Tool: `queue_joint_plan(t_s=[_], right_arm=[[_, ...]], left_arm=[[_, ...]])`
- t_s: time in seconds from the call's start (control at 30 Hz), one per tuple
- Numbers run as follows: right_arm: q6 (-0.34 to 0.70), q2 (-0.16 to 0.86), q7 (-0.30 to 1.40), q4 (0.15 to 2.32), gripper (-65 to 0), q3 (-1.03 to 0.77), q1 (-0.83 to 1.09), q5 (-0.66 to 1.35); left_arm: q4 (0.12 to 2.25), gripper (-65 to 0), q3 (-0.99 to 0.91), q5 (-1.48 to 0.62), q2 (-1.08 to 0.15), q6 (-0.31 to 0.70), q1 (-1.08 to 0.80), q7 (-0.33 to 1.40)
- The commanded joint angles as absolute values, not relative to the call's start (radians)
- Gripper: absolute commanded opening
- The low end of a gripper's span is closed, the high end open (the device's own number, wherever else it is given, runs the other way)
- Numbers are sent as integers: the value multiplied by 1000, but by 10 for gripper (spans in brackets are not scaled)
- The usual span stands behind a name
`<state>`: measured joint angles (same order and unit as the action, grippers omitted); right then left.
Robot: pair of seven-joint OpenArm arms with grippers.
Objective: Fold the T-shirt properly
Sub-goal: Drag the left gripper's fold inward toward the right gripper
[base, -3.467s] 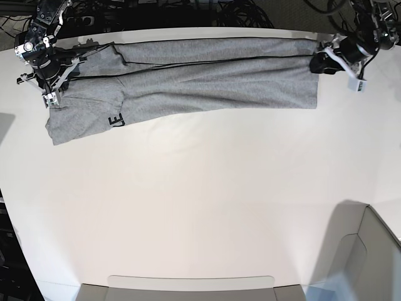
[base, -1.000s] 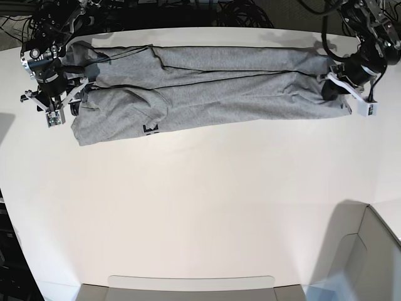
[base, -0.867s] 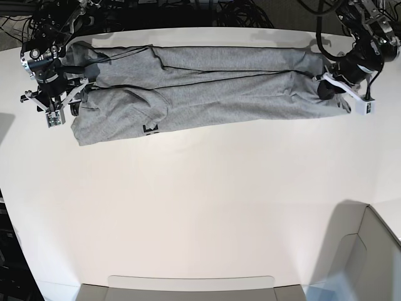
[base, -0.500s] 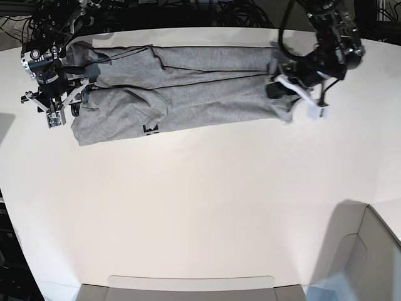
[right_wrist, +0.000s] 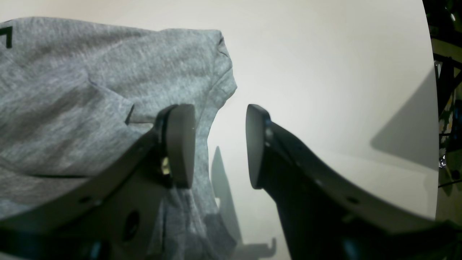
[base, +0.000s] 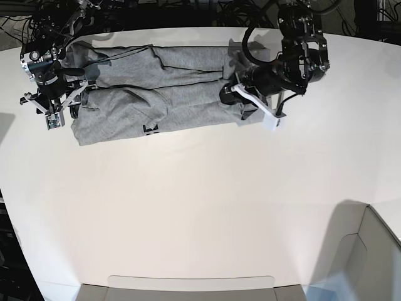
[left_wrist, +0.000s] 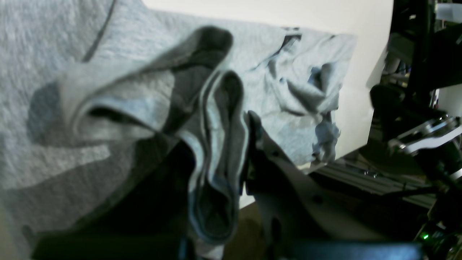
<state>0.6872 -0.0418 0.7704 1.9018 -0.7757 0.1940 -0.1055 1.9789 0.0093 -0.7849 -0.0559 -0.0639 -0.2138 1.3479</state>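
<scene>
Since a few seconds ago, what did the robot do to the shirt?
The left gripper, shut on the T-shirt hem, has carried that end across the table toward the other arm, folding the shirt over itself so it looks much shorter. The right gripper stays at the far end, open and holding nothing. The black lettering sits where it sat a second ago.

left gripper (left_wrist: 231, 173) jaws clamped, right gripper (right_wrist: 220, 144) jaws apart

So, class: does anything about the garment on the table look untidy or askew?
Yes. The heather-grey cotton T-shirt lies as a long creased band, its sleeve end rumpled beside the open right end effector. The left end effector pinches a bunched, layered wad of its other end, not a flat edge.
</scene>
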Motion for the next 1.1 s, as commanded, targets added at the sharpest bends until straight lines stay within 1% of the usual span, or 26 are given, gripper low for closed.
queue_joint_plan(t_s=[0.0,0.23,0.37,0.43,0.47,0.6,0.7,0.93,1.07], right_arm=[[698,-33,751,1916,-415,-779,185,-96],[698,-33,751,1916,-415,-779,185,-96],[698,-33,751,1916,-415,-779,185,-96],[698,-33,751,1916,-415,-779,185,-96],[698,-33,751,1916,-415,-779,185,-96],[698,-33,751,1916,-415,-779,185,-96],[698,-31,751,1916,-415,-779,185,-96],[698,-28,751,1916,-415,-780,185,-94],[698,-28,751,1916,-415,-780,188,-91]], left_arm=[[1994,-650,15,-809,-56,-73,-208,1346],[1992,-650,21,-809,-58,-73,-208,1320],[1997,-478,21,-811,-58,-73,-216,1319],[1997,-433,21,-816,-58,-73,-217,1322],[1997,-432,21,-817,-58,-73,-217,1322],[1997,-433,56,-817,-59,-73,-217,1323],[1998,-452,65,-817,-58,-73,-217,1323],[1998,-565,56,-816,-61,-74,-223,1319],[1998,-611,5,-811,-62,-74,-246,1314]])
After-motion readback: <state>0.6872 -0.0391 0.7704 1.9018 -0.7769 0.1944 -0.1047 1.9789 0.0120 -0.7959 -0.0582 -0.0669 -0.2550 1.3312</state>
